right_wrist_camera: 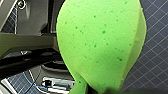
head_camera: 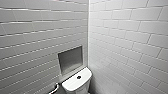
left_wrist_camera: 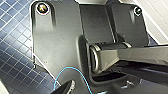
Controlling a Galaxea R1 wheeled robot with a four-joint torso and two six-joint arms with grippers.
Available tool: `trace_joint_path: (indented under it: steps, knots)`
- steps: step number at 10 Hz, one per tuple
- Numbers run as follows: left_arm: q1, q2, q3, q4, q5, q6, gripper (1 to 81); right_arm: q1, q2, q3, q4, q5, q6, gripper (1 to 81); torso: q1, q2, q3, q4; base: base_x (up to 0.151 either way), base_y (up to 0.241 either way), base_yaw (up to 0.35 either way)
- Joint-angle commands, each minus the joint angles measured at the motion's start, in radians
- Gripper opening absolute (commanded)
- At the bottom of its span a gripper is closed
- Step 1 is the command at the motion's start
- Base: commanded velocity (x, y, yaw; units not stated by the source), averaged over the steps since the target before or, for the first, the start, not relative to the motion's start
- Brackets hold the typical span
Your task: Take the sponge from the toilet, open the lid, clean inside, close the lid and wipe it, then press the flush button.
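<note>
Left gripper [left_wrist_camera: 66, 88]: empty, but I cannot tell whether it is open or closed. Right gripper [right_wrist_camera: 86, 88] clamps the green sponge [right_wrist_camera: 100, 42] above blue floor tiles [right_wrist_camera: 155, 62], so pickup looks done. Lid work, cleaning, wiping and flushing seemingly remain. Ahead sit a niche [head_camera: 70, 59], then the toilet [head_camera: 75, 84] with its button [head_camera: 79, 77], cornered by glossy white wall tiles [head_camera: 130, 37].

I can read no text, label, brand, number or sign on any of my feeds. Nothing is legible on the toilet [head_camera: 74, 84] at six o'clock in the head view, on the wall tiles [head_camera: 125, 37] above it, or on the sponge [right_wrist_camera: 100, 45].
</note>
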Motion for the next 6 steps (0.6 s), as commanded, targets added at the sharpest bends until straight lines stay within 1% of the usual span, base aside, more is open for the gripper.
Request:
trace_joint_path:
  steps: [1,3,4,6]
  knots:
    - [-0.047,0.000,0.004,-0.007,0.057,0.001,81.1,0.032,-0.001,0.004,0.003,-0.062,-0.005,1.0,0.000,0.000,0.000,0.000,0.000,0.000,0.000]
    - [-0.045,-0.005,0.004,-0.007,0.059,0.001,81.1,0.037,-0.001,0.000,0.013,-0.064,0.000,1.0,0.001,0.001,0.000,0.000,0.000,0.000,0.000]
    - [-0.045,-0.011,0.009,-0.007,0.059,0.001,81.1,0.035,-0.012,0.013,0.002,-0.082,-0.003,1.0,0.001,0.001,0.000,0.000,0.000,0.000,0.000]
    - [-0.039,-0.048,0.056,-0.017,0.059,0.001,81.1,0.029,-0.069,0.134,0.006,-0.079,-0.005,1.0,0.000,0.000,0.000,0.000,0.000,0.000,0.000]
